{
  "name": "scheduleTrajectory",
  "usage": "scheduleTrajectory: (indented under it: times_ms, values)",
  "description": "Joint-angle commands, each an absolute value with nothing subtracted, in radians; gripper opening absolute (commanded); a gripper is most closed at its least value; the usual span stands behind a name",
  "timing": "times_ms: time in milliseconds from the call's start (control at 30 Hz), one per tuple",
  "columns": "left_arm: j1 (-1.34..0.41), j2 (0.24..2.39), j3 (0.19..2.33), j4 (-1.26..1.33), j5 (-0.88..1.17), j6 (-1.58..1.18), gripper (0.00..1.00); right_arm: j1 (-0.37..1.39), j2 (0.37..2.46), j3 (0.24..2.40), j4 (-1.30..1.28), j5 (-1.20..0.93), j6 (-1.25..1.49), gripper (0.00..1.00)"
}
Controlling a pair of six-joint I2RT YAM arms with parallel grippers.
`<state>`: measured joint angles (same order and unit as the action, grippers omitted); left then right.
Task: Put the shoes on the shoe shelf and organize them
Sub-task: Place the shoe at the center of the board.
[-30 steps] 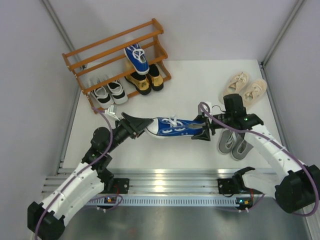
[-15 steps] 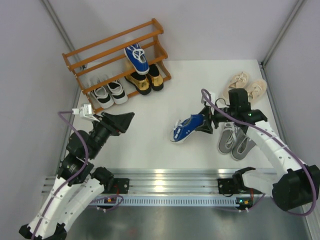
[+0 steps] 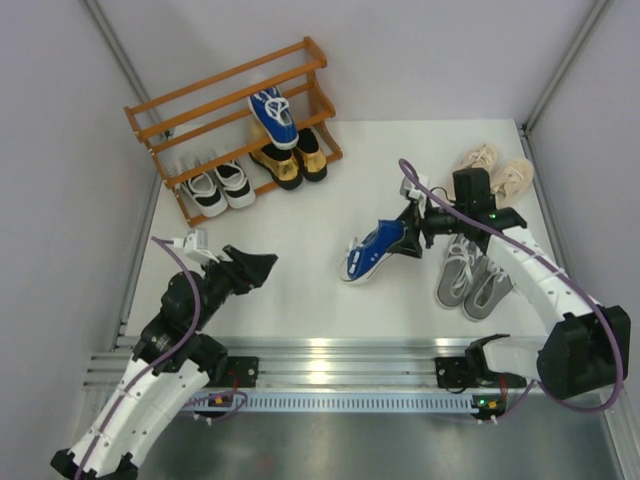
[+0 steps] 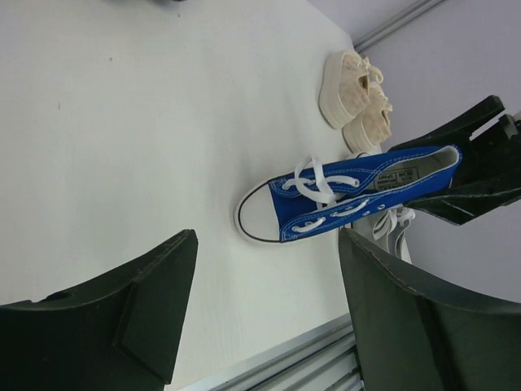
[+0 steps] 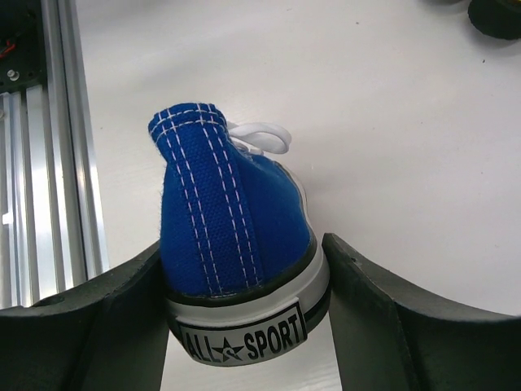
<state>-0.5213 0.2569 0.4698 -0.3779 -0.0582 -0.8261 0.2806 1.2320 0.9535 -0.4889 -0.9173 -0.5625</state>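
Observation:
The orange-brown shoe shelf [image 3: 205, 92] stands at the back left. It holds one blue canvas sneaker [image 3: 273, 115], the gold loafers [image 3: 288, 162] and the black-and-white sneakers [image 3: 218, 187]. My right gripper [image 3: 412, 234] is shut on the heel of the second blue sneaker [image 3: 370, 252], whose toe points left and towards me. The heel fills the right wrist view [image 5: 228, 236] between the fingers [image 5: 98, 326]. My left gripper [image 3: 258, 268] is open and empty, left of that sneaker, which shows in its wrist view [image 4: 350, 191].
The beige lace-ups [image 3: 495, 172] lie at the back right, also in the left wrist view [image 4: 354, 98]. The grey sneakers [image 3: 470, 280] lie below the right arm. A metal rail [image 3: 330, 355] runs along the table's near edge.
My left gripper let go of the blue sneaker's toe and drew back to the left and towards me. The right gripper kept the heel; the sneaker swung so its toe points left-near.

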Motion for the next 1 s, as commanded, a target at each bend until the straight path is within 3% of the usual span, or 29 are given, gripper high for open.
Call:
scheduleTrajectory:
  times_ms: [0, 367, 600, 733, 867, 967]
  values:
    - [-0.52, 0.249, 0.428, -0.325, -0.006, -0.87, 0.75, 0.281, 1.221, 0.919, -0.445, -0.881, -0.621, 0.0]
    - [-0.52, 0.252, 0.393, -0.276, 0.043, -0.888, 0.75, 0.241, 1.218, 1.075, -0.239, -0.802, -0.328, 0.0]
    - [-0.52, 0.265, 0.33, -0.2, 0.074, -0.934, 0.75, 0.244, 1.236, 0.922, 0.047, -0.798, -0.255, 0.0]
    - [-0.52, 0.319, 0.31, -0.143, 0.097, -0.951, 0.75, 0.25, 1.252, 0.815, 0.114, -0.785, -0.421, 0.0]
    - [-0.52, 0.359, 0.321, -0.133, 0.103, -0.92, 0.75, 0.25, 1.243, 0.72, 0.006, -0.779, -0.662, 0.0]
    - [-0.52, 0.374, 0.325, -0.124, 0.1, -0.908, 0.75, 0.25, 1.241, 0.664, -0.098, -0.77, -0.82, 0.08]
